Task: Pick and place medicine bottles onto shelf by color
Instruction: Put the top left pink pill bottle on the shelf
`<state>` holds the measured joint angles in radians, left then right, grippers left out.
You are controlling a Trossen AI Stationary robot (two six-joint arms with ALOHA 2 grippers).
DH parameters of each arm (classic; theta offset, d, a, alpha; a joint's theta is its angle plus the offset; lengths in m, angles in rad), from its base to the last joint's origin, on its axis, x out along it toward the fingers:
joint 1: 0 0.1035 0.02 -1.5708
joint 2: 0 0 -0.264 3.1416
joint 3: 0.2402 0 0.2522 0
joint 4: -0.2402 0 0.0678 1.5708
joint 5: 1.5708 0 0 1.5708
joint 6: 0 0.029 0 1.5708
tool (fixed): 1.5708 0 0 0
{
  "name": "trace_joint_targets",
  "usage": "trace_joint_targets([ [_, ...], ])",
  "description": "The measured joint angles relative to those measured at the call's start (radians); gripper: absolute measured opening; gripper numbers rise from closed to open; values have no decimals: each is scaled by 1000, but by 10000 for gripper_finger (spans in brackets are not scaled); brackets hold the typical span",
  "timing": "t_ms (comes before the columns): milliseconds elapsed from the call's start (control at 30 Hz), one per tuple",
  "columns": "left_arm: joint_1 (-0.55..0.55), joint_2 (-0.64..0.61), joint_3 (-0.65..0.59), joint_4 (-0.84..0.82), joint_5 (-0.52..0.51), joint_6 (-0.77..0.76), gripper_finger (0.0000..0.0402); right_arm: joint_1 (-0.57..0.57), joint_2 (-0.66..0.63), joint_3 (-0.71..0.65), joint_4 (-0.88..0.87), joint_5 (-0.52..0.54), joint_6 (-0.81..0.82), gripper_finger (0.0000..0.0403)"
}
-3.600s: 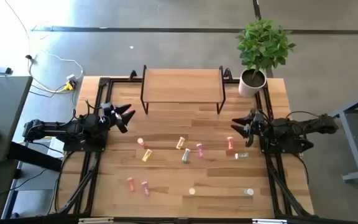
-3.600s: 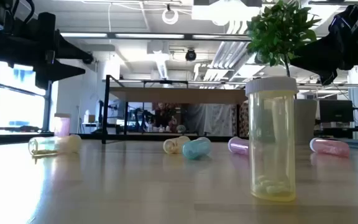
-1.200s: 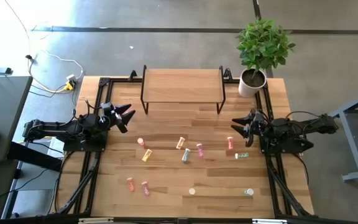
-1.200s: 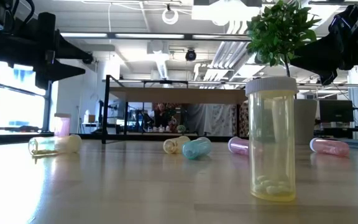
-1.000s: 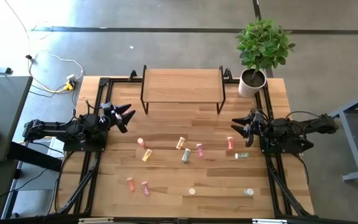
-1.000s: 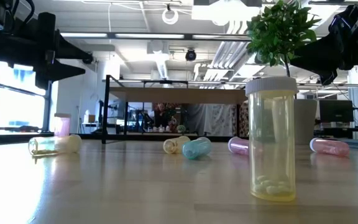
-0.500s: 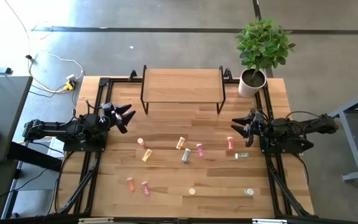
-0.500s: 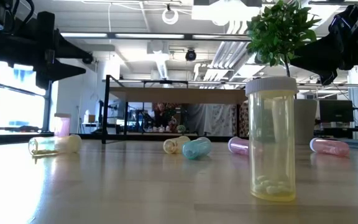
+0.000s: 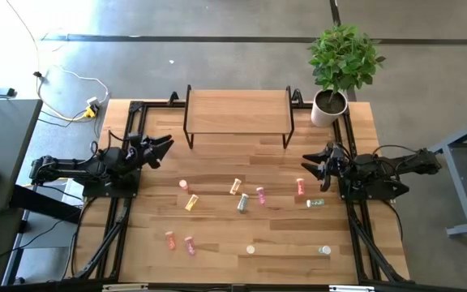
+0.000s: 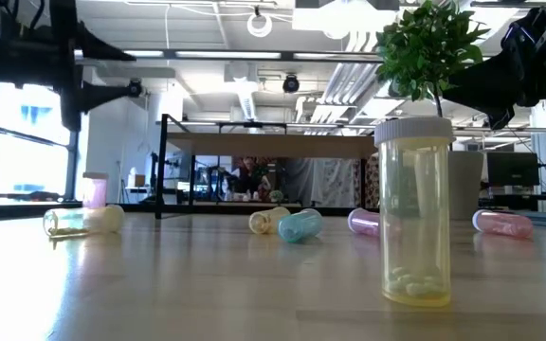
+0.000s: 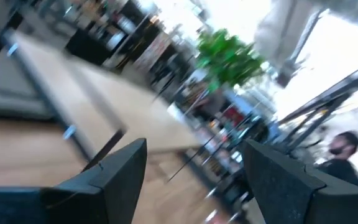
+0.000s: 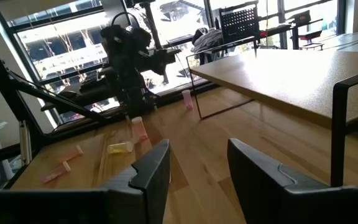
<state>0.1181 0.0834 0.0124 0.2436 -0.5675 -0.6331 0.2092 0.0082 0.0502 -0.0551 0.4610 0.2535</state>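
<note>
Several medicine bottles lie on their sides on the wooden table: a red-orange one, yellow ones, a pale green one, pink ones. A yellow bottle stands upright near the front edge. The shelf stands at the far middle on black legs. My left gripper hovers open at the table's left side, pointing at the shelf. My right gripper hovers open at the right side, near a red bottle. Neither holds anything.
A potted plant stands at the far right corner beside the shelf. Black frame rails run along the table's left and right edges. A person shows in the room beyond, in the left wrist view.
My left gripper has tipped its fingers upward and rolled about its own axis, staying open over the same spot at the table's left. The bottles lie as before.
</note>
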Motion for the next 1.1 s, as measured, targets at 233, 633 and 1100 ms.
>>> trace_joint_targets([
  [233, 0, 9, 110, 23, 80, 136, 255, 0, 0, 0, 0, 0, 0, 151],
  [633, -2, 224, 482, -535, 269, 218, 255, 0, 0, 0, 0, 0, 0, 151],
  [1100, -13, 565, 561, -867, 482, 288, 255, 0, 0, 0, 0, 0, 0, 151],
])
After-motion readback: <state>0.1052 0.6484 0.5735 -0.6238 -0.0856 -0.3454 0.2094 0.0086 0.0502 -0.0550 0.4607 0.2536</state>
